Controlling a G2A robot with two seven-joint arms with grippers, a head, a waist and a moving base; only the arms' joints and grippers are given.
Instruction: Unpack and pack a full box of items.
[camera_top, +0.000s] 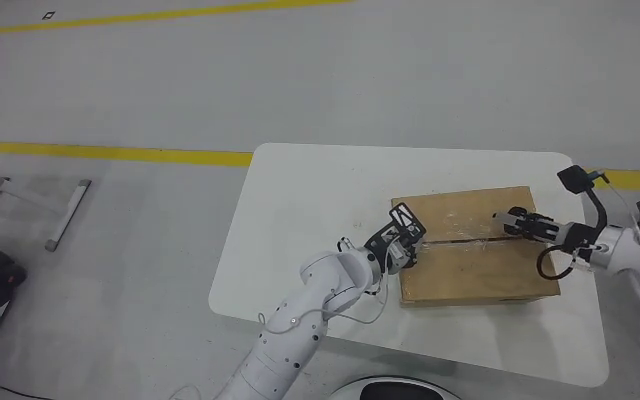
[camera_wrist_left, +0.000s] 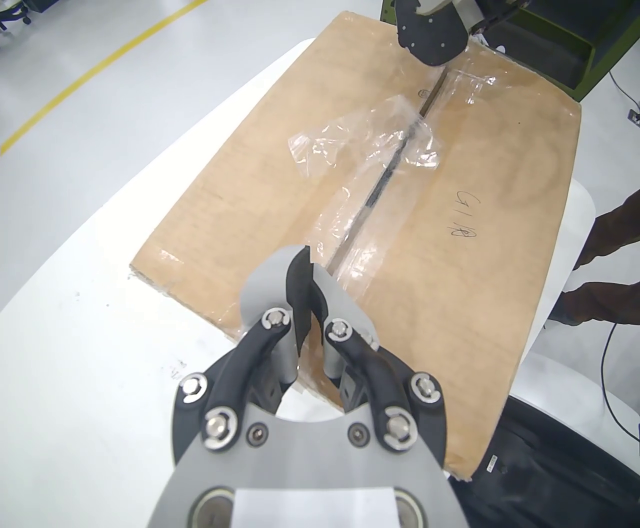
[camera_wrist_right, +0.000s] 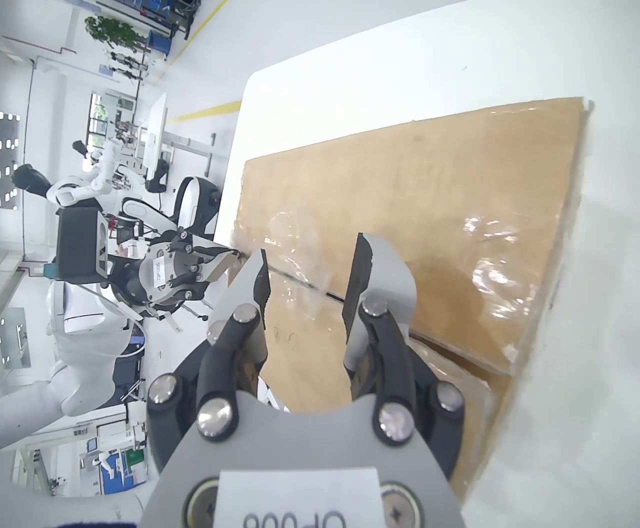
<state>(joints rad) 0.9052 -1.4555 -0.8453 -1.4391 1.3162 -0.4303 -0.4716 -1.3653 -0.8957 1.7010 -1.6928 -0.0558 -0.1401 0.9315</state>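
Cardboard box (camera_top: 470, 270) closed, tape (camera_wrist_left: 360, 142) perhaps torn, contents hidden.

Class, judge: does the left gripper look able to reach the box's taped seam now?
Probably yes: the left gripper is at one end of the taped seam on the box, with nothing between them.

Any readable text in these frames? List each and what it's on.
"G", then unclear strokes: pen scrawl on the cardboard box top flap.
White label behind the right pincer: cut off at the picture's edge, upside down, seems to start "OP00", last digit unreadable.
Small label behind the left pincer: too small to read.
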